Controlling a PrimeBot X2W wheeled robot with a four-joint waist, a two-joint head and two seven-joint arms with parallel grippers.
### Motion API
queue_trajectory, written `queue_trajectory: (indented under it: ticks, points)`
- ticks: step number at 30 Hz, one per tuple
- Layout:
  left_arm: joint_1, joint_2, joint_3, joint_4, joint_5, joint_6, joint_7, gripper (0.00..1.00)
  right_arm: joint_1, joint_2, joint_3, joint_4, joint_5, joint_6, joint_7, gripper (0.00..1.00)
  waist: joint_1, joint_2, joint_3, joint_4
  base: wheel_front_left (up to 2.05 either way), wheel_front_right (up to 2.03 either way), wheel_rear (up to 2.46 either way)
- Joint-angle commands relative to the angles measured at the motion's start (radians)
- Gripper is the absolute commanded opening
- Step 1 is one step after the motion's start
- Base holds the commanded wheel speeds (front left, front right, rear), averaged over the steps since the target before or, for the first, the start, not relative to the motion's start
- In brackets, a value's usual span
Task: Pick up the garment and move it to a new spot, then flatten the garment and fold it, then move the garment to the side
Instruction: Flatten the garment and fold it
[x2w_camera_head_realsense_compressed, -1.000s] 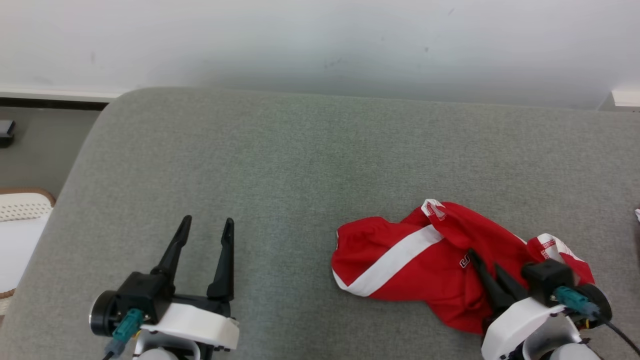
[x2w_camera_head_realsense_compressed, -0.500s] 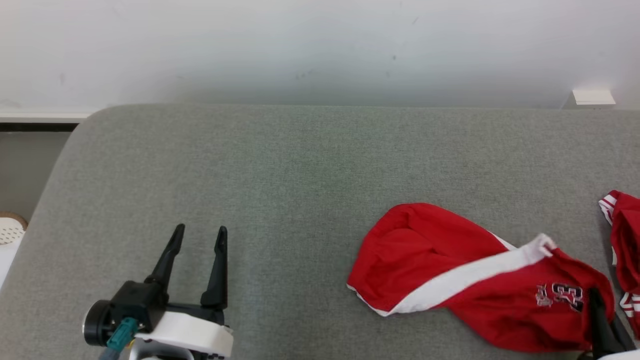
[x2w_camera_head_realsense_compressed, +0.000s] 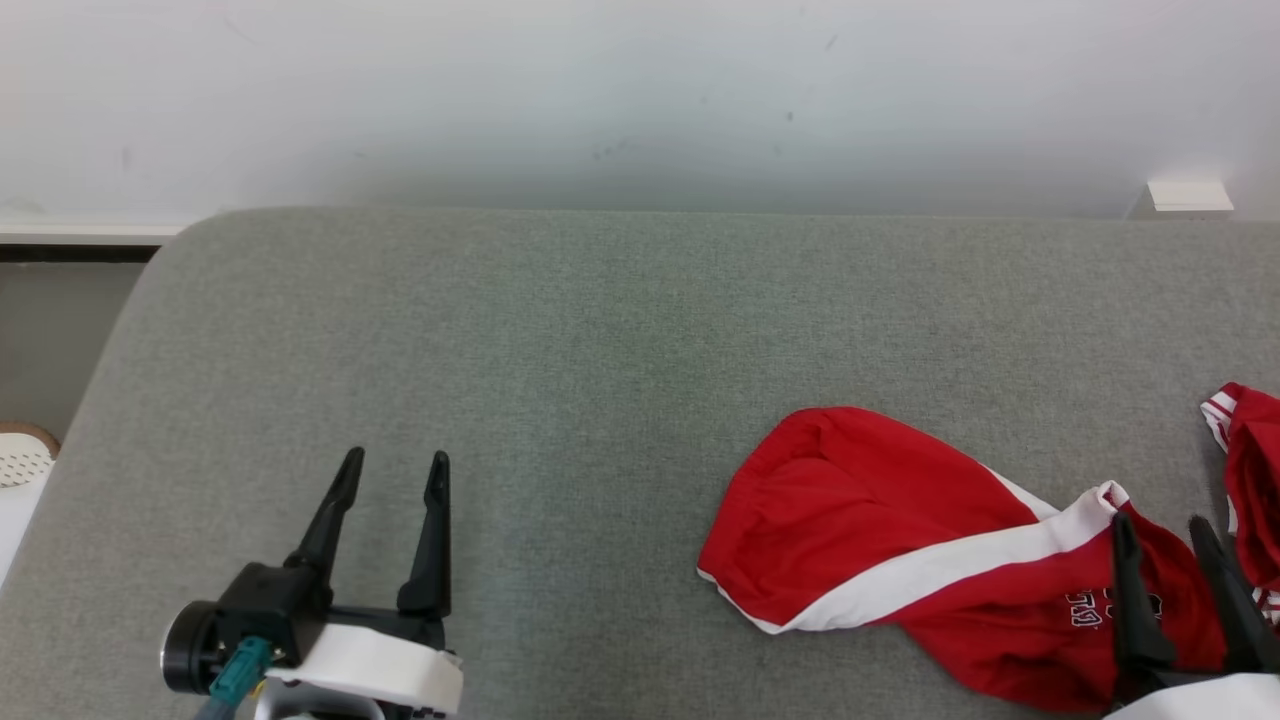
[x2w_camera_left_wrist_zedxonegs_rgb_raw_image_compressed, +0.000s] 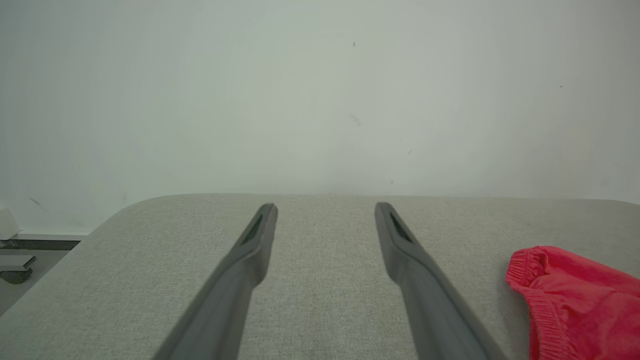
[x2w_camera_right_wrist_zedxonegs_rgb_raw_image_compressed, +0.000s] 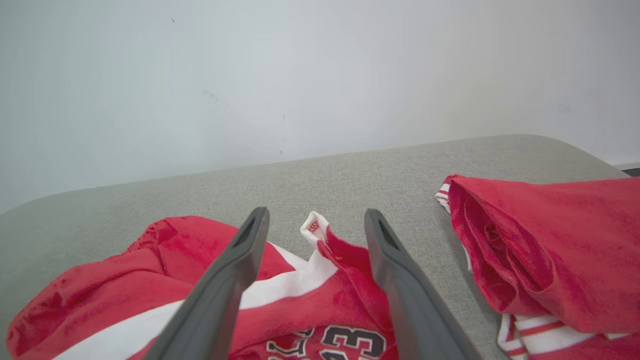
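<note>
A broad grey fabric-covered surface with rounded far corners runs the width of the head view, and its back edge meets a plain pale wall marked with a few small dark specks. At the far left, beyond the surface's edge, a white ledge runs along the foot of the wall above a dark strip. Lower down, a round white perforated object with a brown rim shows at the frame's edge. A small white block sits against the wall at the upper right.

The garment lies crumpled on the right-hand front part of the surface. It is red with a broad white band across it, and the right wrist view shows the printed number 23. A second red bundle with red-and-white striped trim lies just to its right. Whether the two are joined cannot be told.

The right claw has its fingers spread wide over the garment's right end, near the upturned tip of the white band, with nothing gripped between them. The left claw is well apart from the cloth at the lower left. It is also spread wide and empty, with bare grey fabric between its fingers, and the garment's elastic hem shows off to its right.
</note>
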Motion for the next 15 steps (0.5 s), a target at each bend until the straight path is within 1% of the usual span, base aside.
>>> queue_trajectory:
  ticks: [1,3,7,10,15]
  points:
    - [0.013,-0.001,0.006,-0.005,0.009,0.003,-0.002,1.0,-0.006,-0.009,0.014,-0.03,-0.036,-0.003,0.003,1.0,0.0,0.0,-0.004,0.003,0.0,0.0,0.0]
    - [0.02,-0.001,0.01,-0.009,0.013,0.006,-0.002,1.0,-0.003,-0.017,0.045,-0.084,-0.08,-0.003,0.015,1.0,0.0,0.0,-0.009,0.006,0.0,0.0,0.0]
    - [0.038,0.0,0.018,-0.015,0.018,0.012,-0.002,1.0,0.019,-0.029,0.1,-0.171,-0.123,-0.003,0.058,1.0,0.0,0.0,-0.023,0.011,0.0,0.0,0.0]
    - [0.052,0.002,0.02,-0.017,0.02,0.013,-0.002,1.0,0.039,-0.026,0.116,-0.215,-0.124,-0.003,0.081,1.0,0.0,0.0,-0.031,0.016,0.0,0.0,0.0]
    - [0.068,0.002,0.024,-0.017,0.015,0.014,-0.002,1.0,0.064,-0.015,0.11,-0.241,-0.107,-0.003,0.099,1.0,0.0,0.0,-0.037,0.016,0.0,0.0,0.0]
